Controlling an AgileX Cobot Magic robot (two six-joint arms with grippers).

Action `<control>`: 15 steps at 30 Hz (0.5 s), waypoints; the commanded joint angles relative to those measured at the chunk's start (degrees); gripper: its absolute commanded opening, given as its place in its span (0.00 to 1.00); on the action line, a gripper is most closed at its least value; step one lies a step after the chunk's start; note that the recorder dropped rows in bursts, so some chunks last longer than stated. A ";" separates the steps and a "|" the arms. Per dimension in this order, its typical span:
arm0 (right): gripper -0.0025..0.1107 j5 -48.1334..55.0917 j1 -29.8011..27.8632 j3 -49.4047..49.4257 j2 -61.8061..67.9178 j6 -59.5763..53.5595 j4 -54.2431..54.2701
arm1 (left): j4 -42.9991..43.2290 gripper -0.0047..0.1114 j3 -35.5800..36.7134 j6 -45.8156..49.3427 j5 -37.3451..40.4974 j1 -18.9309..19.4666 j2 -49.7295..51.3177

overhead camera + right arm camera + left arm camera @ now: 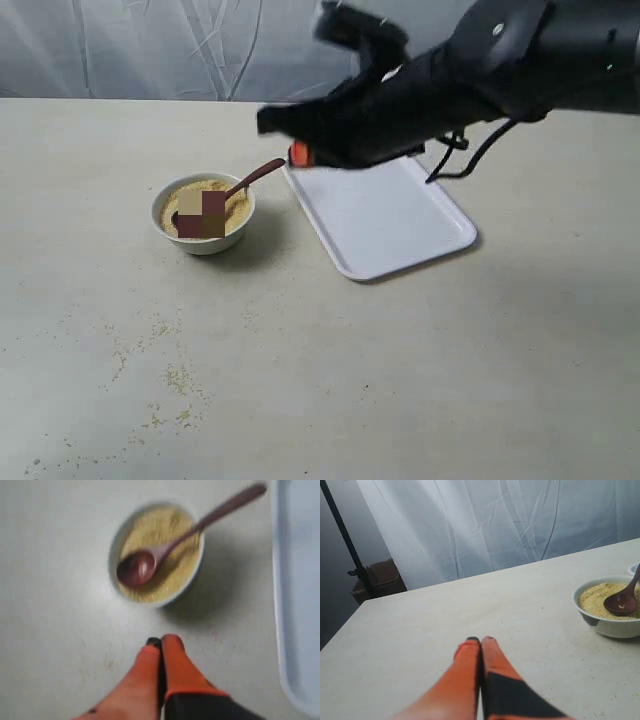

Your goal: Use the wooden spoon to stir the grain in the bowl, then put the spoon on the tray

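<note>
Three views, in order. Exterior: locate wooden spoon [258,177], scoop on grain [190,190] in bowl [200,246], near tray [390,215]. Left wrist: note left gripper [481,641] pinched together, empty. Right wrist: right gripper [161,641] likewise. Grasp stiff, light, probably slippery handle beyond rim.

Black arm [480,70], orange-fingered hand [161,641]

grain [160,527]: yellow-tan
bowl [205,243]: white
wooden spoon [190,532]: glossy dark reddish-brown
tray [385,215]: white
left gripper [480,640]: orange and black
right gripper [161,642]: orange and black
table [420,380]: pale beige
specks [178,380]: greenish-yellow
</note>
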 commanded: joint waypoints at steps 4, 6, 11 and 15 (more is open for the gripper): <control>0.02 -6.30 -0.77 9.61 -0.06 -38.04 53.95 | -0.17 0.04 0.17 -0.06 -0.34 -0.02 -0.26; 0.02 -6.52 0.17 11.27 0.68 -44.07 57.04 | -0.17 0.04 0.17 -0.06 -0.34 -0.02 -0.26; 0.02 -3.93 0.07 10.88 1.71 -40.58 57.04 | -0.17 0.04 0.17 -0.06 -0.34 -0.02 -0.26; 0.01 -2.71 -1.70 9.44 1.71 -44.40 54.03 | -0.17 0.04 0.17 -0.06 -0.34 -0.02 -0.26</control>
